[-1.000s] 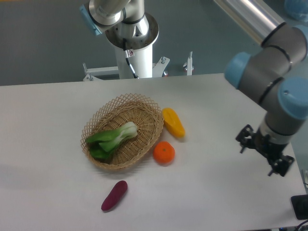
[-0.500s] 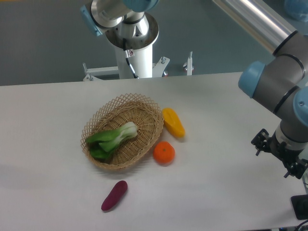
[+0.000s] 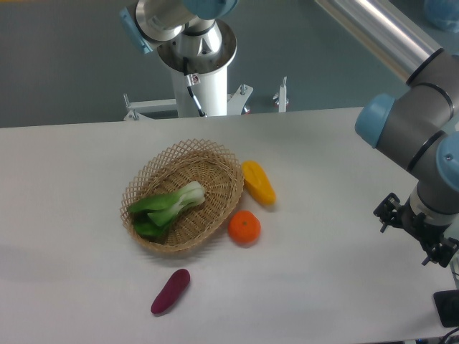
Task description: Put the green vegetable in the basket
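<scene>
The green vegetable (image 3: pixel 166 207), a bok choy with dark leaves and a pale stem, lies inside the tan wicker basket (image 3: pixel 215 155) left of the table's middle. Its leaves point to the basket's lower left and its stem to the right. My gripper (image 3: pixel 414 230) hangs far off at the table's right edge, well away from the basket. It holds nothing, and its dark fingers are spread wide open.
A yellow-orange oblong vegetable (image 3: pixel 258 182) lies just right of the basket. An orange (image 3: pixel 244 227) sits at the basket's lower right. A purple oblong vegetable (image 3: pixel 171 290) lies toward the front. The robot's base column (image 3: pixel 199 79) stands behind the table.
One second ago my gripper was further left; it moved right toward the table's edge and has stayed still over the last half second. The bok choy has not moved.
</scene>
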